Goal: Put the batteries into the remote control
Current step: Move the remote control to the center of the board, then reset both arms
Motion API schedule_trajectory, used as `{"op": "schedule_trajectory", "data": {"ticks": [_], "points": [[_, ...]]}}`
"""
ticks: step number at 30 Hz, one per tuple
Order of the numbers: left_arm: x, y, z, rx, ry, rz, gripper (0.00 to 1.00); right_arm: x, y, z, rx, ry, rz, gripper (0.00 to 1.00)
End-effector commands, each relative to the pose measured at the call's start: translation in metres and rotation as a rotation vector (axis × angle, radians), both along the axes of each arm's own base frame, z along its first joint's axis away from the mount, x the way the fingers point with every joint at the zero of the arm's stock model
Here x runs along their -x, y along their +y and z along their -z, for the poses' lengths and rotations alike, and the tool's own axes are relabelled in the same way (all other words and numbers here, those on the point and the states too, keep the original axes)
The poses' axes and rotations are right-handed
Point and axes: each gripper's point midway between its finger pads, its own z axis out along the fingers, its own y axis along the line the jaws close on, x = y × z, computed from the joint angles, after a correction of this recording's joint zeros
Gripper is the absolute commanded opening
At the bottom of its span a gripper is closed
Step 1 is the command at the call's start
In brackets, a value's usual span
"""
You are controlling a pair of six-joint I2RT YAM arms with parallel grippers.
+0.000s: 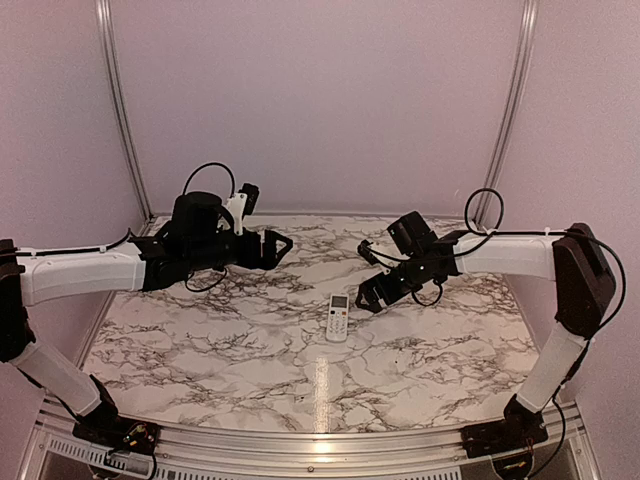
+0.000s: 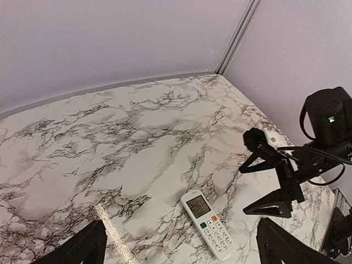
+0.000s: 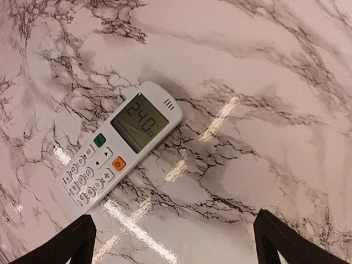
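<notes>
The remote control [image 1: 338,318] lies flat on the marble table, front side up, its screen lit and reading 24.0. It also shows in the left wrist view [image 2: 210,223] and in the right wrist view [image 3: 118,143]. My left gripper [image 1: 288,243] hovers open and empty above the table, up and to the left of the remote; its finger ends frame the bottom of its own view [image 2: 179,250]. My right gripper [image 1: 362,275] hovers open and empty just right of the remote [image 3: 173,242]. No batteries are in view.
The marble table [image 1: 200,340] is walled by pale panels at the back and sides, with metal corner posts [image 1: 120,110]. The right arm's gripper [image 2: 252,187] shows in the left wrist view, above the table beside the remote.
</notes>
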Motion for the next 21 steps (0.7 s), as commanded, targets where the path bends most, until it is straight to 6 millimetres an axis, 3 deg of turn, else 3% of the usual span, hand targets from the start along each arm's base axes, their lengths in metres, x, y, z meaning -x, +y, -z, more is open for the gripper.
{"op": "schedule_trajectory", "data": {"ticks": [1,5,8,14,17,21], "points": [[-0.032,0.036,0.030,-0.157,0.117,-0.148,0.99,-0.025,-0.015,-0.060,-0.146,-0.144,0.086,0.99],[-0.053,0.066,0.039,-0.175,0.169,-0.242,0.99,-0.039,-0.044,-0.089,-0.212,-0.257,0.162,0.99],[-0.063,0.097,0.049,-0.192,0.201,-0.333,0.99,-0.042,-0.065,-0.095,-0.266,-0.299,0.210,0.99],[-0.061,0.136,0.075,-0.227,0.239,-0.446,0.99,-0.034,-0.091,-0.074,-0.375,-0.297,0.261,0.99],[-0.055,0.141,0.087,-0.222,0.251,-0.458,0.99,-0.029,-0.092,-0.062,-0.397,-0.280,0.267,0.99],[-0.053,0.141,0.085,-0.191,0.240,-0.461,0.99,-0.026,-0.092,-0.059,-0.410,-0.273,0.264,0.99]]}}
